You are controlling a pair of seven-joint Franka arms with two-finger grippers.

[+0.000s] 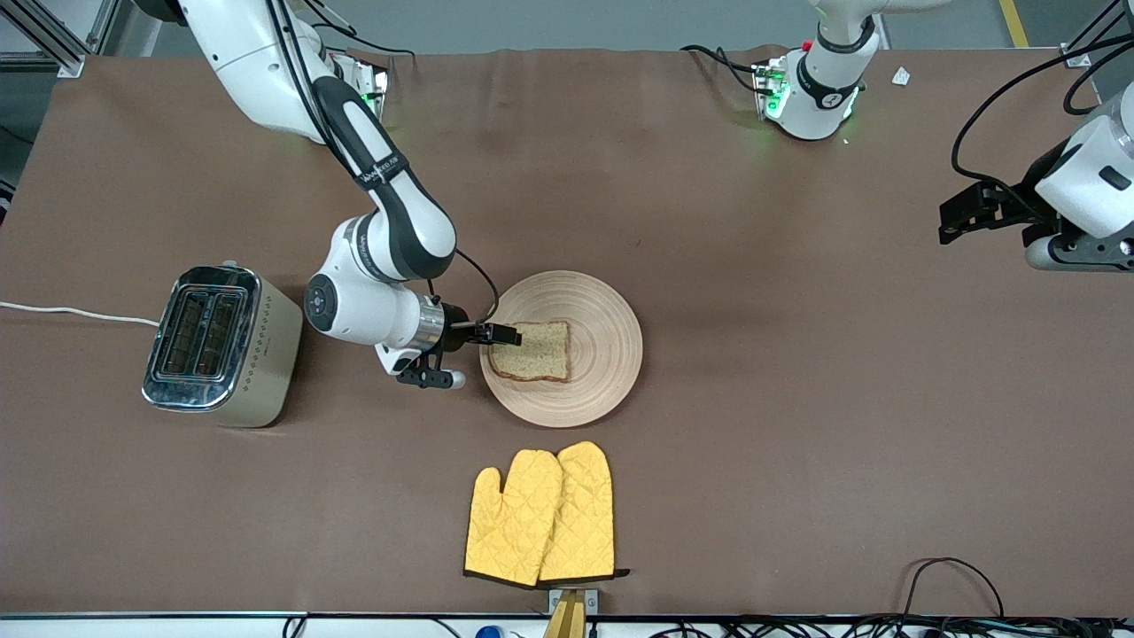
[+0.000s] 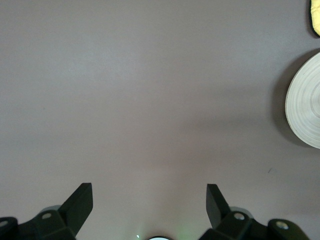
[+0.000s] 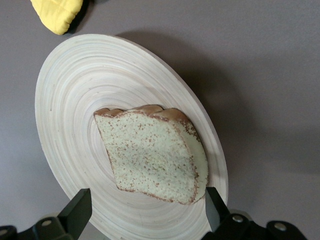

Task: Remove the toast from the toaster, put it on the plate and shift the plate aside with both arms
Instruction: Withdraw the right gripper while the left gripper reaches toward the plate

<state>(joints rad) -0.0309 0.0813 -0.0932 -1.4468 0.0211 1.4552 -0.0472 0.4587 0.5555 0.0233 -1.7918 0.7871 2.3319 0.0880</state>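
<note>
The toast [image 1: 532,352] lies on the round wooden plate [image 1: 602,354], on the half toward the right arm's end of the table. My right gripper [image 1: 498,335] is low over the plate's rim beside the toast, open and empty. In the right wrist view its open gripper [image 3: 146,205] has the toast [image 3: 152,155] just past the tips, lying on the plate [image 3: 75,90]. My left gripper [image 1: 955,220] waits in the air over bare table at the left arm's end. It is open and empty [image 2: 149,200], with the plate's edge [image 2: 307,107] in its view.
A silver two-slot toaster [image 1: 221,346] stands toward the right arm's end, with its cord running off the table. A pair of yellow oven mitts [image 1: 540,514] lies nearer to the front camera than the plate. Brown cloth covers the table.
</note>
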